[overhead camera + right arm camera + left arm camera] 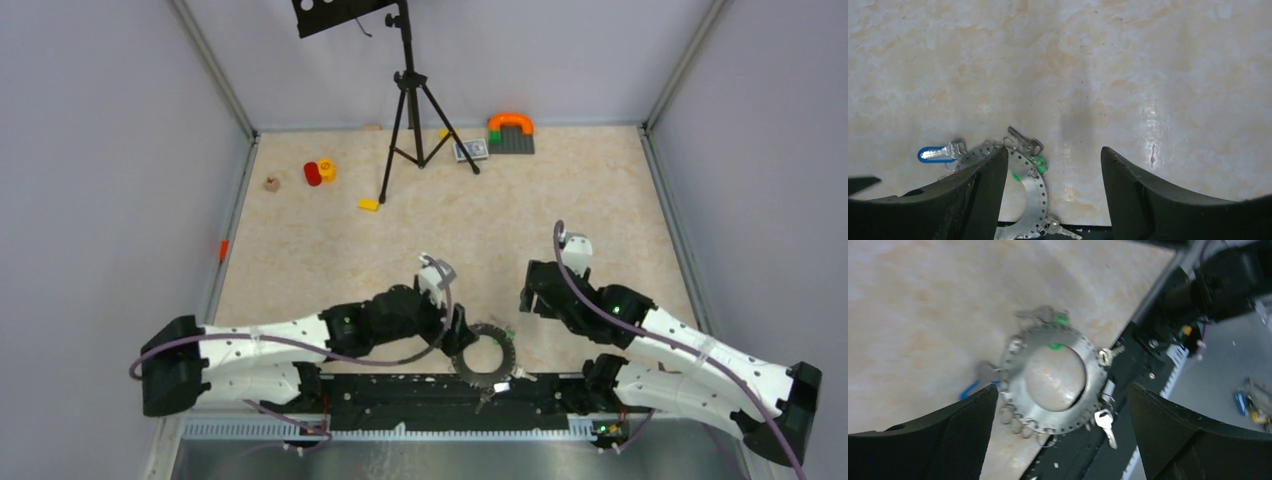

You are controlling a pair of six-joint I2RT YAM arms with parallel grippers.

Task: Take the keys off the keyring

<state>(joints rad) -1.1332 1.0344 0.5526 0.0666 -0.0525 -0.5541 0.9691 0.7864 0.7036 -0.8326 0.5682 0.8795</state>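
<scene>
Left wrist view: the keys (1105,422) all look to be on the keyring (1015,382).
The keyring lies flat at the near edge of the tabletop (923,300), partly over a black bar (420,405). The left fingers (948,440) are wide apart, one on each side of it, holding nothing. The right fingers (1148,200) are apart too, near it. No key is off yet, so the whole job is left.

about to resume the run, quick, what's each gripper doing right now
Left gripper: open, keyring seen between its fingers, not gripped.
Right gripper: open, holding nothing.
</scene>
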